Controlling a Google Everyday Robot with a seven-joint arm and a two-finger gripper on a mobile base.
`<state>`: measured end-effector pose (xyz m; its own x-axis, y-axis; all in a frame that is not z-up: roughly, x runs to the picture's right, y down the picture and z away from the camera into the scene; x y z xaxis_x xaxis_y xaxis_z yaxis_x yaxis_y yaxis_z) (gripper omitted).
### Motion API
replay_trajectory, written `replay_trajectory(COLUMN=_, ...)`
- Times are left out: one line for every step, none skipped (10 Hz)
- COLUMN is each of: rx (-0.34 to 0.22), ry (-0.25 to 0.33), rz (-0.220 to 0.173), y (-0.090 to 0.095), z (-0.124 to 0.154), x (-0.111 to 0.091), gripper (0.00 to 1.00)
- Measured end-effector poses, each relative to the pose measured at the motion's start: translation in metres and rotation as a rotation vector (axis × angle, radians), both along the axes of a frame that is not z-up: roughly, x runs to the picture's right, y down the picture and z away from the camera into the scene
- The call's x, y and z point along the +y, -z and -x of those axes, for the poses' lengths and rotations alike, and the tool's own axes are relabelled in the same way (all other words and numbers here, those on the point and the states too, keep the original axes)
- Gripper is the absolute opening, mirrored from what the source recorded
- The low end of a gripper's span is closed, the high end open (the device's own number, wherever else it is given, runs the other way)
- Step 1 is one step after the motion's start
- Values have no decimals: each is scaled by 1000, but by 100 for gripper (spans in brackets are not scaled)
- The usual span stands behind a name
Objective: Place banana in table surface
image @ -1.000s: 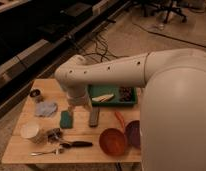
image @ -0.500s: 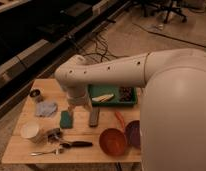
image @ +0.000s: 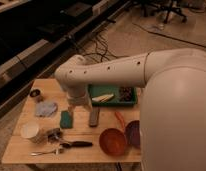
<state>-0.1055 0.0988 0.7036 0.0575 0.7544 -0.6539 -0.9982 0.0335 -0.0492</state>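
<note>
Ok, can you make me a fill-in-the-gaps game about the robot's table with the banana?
1. The banana lies inside the green ____.
2. The gripper hangs over the table, well above the small flat green ____.
3. Two ____ sit side by side near the table's front edge, one orange and one purple.

Missing words: tray, sponge, bowls.

a lab-like workroom: rolling chairs (image: 168, 9), floor cables (image: 98, 49), long benches (image: 26, 52); the claw (image: 75, 106) hangs over the table (image: 21, 149).
</note>
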Motion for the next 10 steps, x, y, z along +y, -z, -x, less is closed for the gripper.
replay_trajectory(rx=14, ry=-9, rz=-3, y=-3, z=-2, x=-7, gripper=65)
replay_trajectory(rx=32, ry=-25, rz=-9, y=-8, z=-8, x=-18, gripper=65)
replay_trajectory(rx=43, ry=-37, rz=-14, y=-14, z=-15, x=-29, gripper=65)
replay_trajectory(rx=54, ry=-52, rz=-22, y=-22, z=-24, x=-43, gripper=65)
replay_trajectory(rx=72, ry=-85, rz=-31, y=-35, z=-40, x=-68, gripper=65)
replay_trajectory(rx=81, ry=-106, rz=-33, y=-42, z=-48, x=-80, gripper=65)
replay_trajectory(rx=92, ry=-138, rz=-37, y=-49, z=-59, x=-95, gripper=65)
replay_trajectory(rx=107, ry=-177, rz=-40, y=-55, z=-70, x=-108, gripper=65)
replay_trajectory(rx=115, ry=-203, rz=-42, y=-57, z=-77, x=-114, gripper=65)
replay_trajectory(rx=128, ry=-242, rz=-42, y=-58, z=-84, x=-118, gripper=65)
